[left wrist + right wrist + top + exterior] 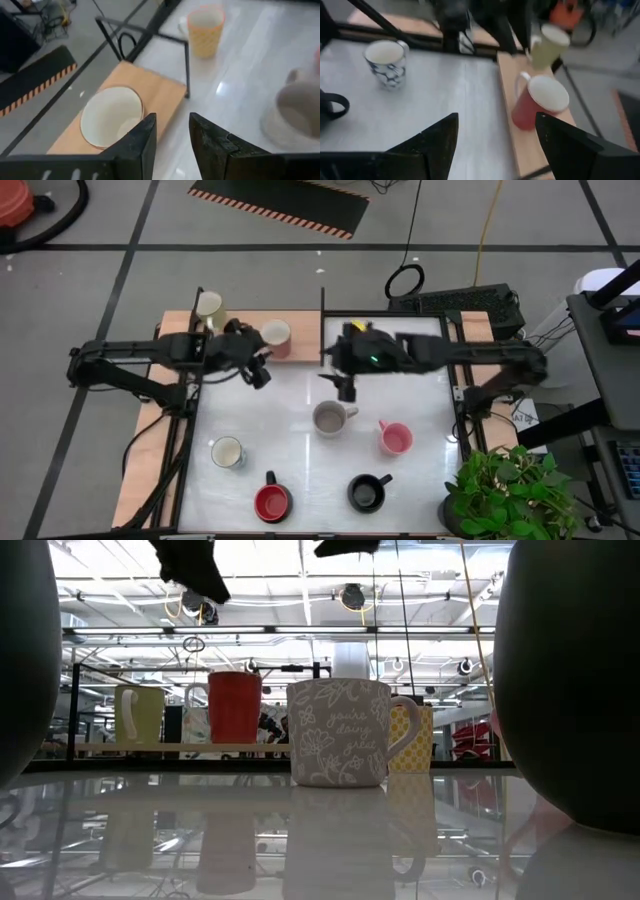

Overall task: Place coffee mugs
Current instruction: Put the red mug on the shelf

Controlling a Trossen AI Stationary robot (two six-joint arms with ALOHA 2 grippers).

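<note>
My left gripper (261, 374) hovers open and empty over the table's far left, beside the dark pink-red mug (275, 335), which stands on the wooden shelf (300, 330) and shows its white inside in the left wrist view (111, 116). My right gripper (347, 389) hangs wide open and empty (495, 145) above the table, just beyond the grey mug (328, 418). The grey mug stands upright on the white table (338, 732). A yellow-green mug (209, 306) stands at the shelf's left end. A yellow-orange mug (205, 30) stands on the table by the far edge.
On the white table (290, 450) stand a pink mug (394, 438), a white patterned mug (227, 452), a red mug (271, 502) and a black mug (365, 493). A black frame (322, 310) runs along the far edge. A potted plant (505, 495) stands at the near right corner.
</note>
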